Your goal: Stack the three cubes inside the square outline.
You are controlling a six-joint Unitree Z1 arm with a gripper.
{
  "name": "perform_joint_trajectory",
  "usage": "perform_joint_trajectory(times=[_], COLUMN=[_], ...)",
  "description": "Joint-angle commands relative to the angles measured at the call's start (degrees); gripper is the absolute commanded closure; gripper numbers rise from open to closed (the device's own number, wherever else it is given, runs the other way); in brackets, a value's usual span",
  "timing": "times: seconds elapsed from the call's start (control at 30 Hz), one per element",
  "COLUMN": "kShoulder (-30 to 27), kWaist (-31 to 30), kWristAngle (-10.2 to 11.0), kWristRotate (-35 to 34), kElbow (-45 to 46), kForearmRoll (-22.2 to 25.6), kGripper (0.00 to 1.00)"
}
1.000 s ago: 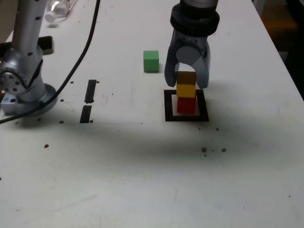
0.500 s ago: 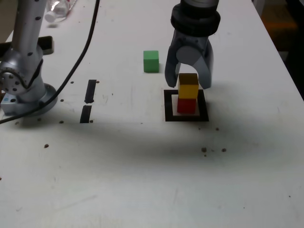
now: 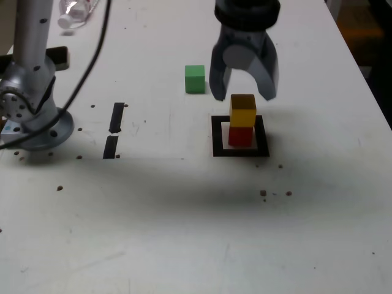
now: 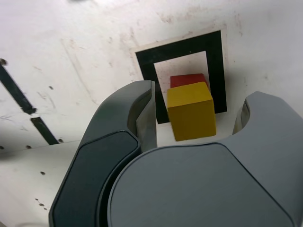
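The yellow cube (image 3: 243, 110) sits on the red cube (image 3: 241, 135) inside the square outline (image 3: 217, 139) of black tape. My gripper (image 3: 244, 96) hangs just above and behind the pair, jaws open, touching neither. The wrist view shows the yellow cube (image 4: 191, 111) free between the spread fingers (image 4: 142, 109), with the red cube (image 4: 187, 79) peeking from under it and the square outline (image 4: 180, 47) around both. The green cube (image 3: 195, 79) lies alone on the table, towards the exterior view's left of the gripper.
The arm's base (image 3: 30, 116) stands at the exterior view's left with a black cable running up from it. Two short black tape strips (image 3: 117, 117) lie beside it. A plastic bottle (image 3: 73, 11) lies at the far left corner. The table's edge runs along the right.
The gripper has opened wider and risen off the yellow cube, which stays on the red cube. The green cube has not moved.
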Motion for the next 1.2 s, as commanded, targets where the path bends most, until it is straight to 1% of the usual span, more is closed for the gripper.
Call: perform_joint_trajectory(times=[0.0,0.17,0.27,0.37,0.53,0.67,0.8,0.9,1.0,1.17], kShoulder=[-2.2,-5.0,-6.8,-8.3,-9.7,-11.2,-12.3,-12.4,-12.3,-11.3], kWaist=[-0.1,0.4,1.2,1.7,2.2,3.4,5.6,7.3,8.9,12.4], kWristAngle=[1.0,2.5,2.8,3.0,3.3,4.6,6.7,8.4,9.2,9.9], kWristRotate=[0.0,0.0,0.0,0.1,0.2,-0.3,-0.4,0.3,1.3,3.9], kElbow=[-0.4,0.7,2.8,5.5,8.5,12.1,15.2,16.2,17.0,18.4], kForearmRoll=[0.9,2.6,2.6,1.8,0.4,-0.9,-2.4,-2.6,-2.8,-3.5], kGripper=[0.30,0.27,0.23,0.15,0.06,0.01,0.01,0.02,0.03,0.04])
